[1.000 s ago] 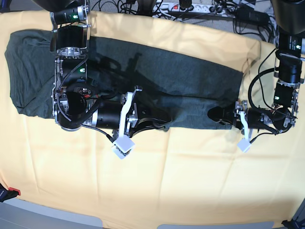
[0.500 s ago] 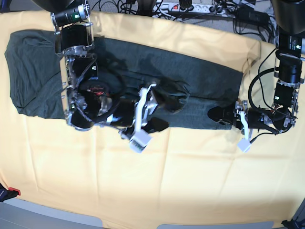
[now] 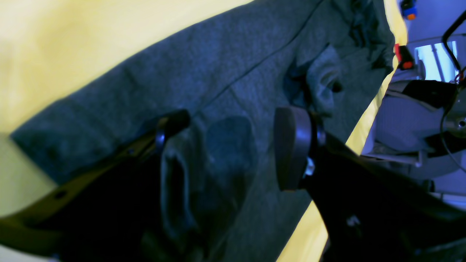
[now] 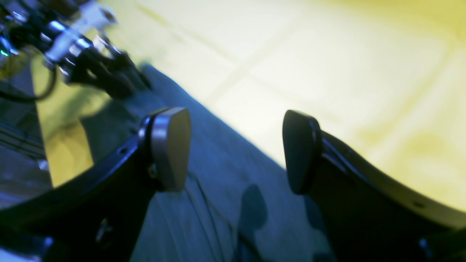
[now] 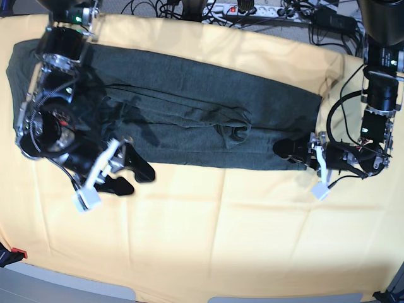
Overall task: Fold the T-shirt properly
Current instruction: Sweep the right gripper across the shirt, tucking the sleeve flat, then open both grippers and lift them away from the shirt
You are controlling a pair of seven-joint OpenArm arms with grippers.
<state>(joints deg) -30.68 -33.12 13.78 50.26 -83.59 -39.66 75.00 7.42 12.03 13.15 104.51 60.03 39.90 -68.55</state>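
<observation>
Base view: the T-shirt (image 5: 189, 107), dark charcoal-green, lies stretched in a long band across the far half of a pale yellow cloth (image 5: 221, 240) that covers the table; no container of any kind appears among the items in frame. A small bunched fold rises near the middle of the shirt's near edge.

Right gripper (image 5: 129, 177), on this view's left, hangs over bare yellow cloth just beyond the shirt's near edge, jaws spread wide and holding nothing. Its wrist camera confirms the gap: two dark pads (image 4: 171, 145) stand well apart, with the T-shirt's (image 4: 218, 203) edge running diagonally beneath them and yellow cloth (image 4: 327, 54) beyond.

Left gripper (image 5: 287, 151), on the base view's right, sits low at the shirt's near corner by the right-hand end. From the left wrist camera its gripper (image 3: 229, 149) shows fingers parted, one pad (image 3: 291, 145) clear of the knit and the other finger (image 3: 171, 125) lying against the T-shirt (image 3: 225, 83), with a rumple of fabric between them; the pads are not pressed together on it. Whether the cloth is pinched at all cannot be told.

A power strip and tangled cables (image 5: 252, 9) run along the table's far edge.
</observation>
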